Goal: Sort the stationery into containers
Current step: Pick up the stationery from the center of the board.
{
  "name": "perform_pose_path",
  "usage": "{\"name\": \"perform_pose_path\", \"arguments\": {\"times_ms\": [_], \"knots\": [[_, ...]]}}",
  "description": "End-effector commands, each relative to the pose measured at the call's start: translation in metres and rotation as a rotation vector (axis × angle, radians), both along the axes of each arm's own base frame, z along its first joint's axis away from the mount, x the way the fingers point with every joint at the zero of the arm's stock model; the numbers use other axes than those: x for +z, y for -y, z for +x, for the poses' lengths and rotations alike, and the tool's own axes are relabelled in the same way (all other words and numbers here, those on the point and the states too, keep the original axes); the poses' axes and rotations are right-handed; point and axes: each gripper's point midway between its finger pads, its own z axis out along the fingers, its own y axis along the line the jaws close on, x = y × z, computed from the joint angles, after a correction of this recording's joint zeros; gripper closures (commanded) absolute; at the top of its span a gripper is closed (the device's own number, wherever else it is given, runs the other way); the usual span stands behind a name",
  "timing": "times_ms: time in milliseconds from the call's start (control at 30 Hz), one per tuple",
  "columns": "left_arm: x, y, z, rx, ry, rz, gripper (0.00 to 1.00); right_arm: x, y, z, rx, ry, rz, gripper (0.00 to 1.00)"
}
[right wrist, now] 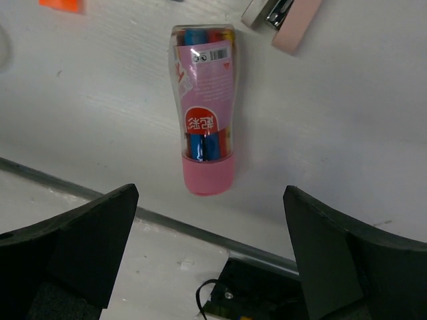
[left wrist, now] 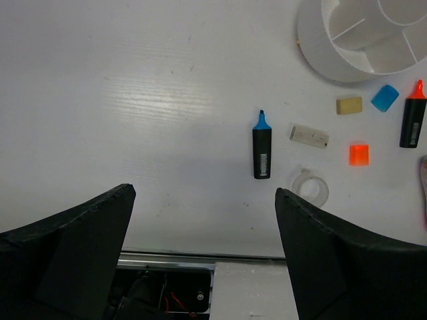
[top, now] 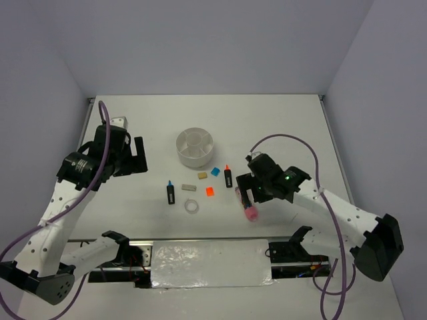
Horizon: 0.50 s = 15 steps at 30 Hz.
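you're hovering your right gripper (right wrist: 210, 200), spread wide, over the pink clear tube (right wrist: 203, 107), its long axis pointing straight away, cap end nearest.

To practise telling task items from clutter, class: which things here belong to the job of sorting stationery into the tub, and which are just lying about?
Belong to the job: white divided tub, blue-capped marker, orange-capped marker, pink tube, two tan erasers, blue square, orange square, tape ring, pink stapler.
Just lying about: purple cables, silvery sheet at the near edge.
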Motion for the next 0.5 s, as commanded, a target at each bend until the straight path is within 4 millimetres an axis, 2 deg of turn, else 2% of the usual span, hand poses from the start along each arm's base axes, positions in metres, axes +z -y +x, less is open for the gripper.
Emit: {"name": "perform_pose_path", "arguments": {"times_ms": [0, 100, 233, 333, 467], "knots": [[0.01, 0.014, 0.007, -0.048, 0.032, -0.05, 0.01, -0.017, -0.016, 0.01, -0.041, 0.028, 0.01, 0.04], [0.011, 0.017, 0.006, -0.07, 0.028, -0.053, 0.01, -0.04, -0.02, 0.006, -0.047, -0.014, -0.001, 0.09], [0.01, 0.021, 0.006, -0.091, 0.018, -0.054, 0.01, -0.061, -0.022, 0.008, -0.049, -0.036, -0.022, 0.18], [0.013, 0.021, 0.006, -0.091, 0.027, -0.055, 0.01, -0.066, -0.026, 0.007, -0.02, -0.057, -0.052, 0.26], [0.02, 0.021, 0.007, -0.094, 0.042, -0.054, 0.01, -0.074, -0.028, 0.006, -0.016, -0.085, -0.069, 0.3]]}}
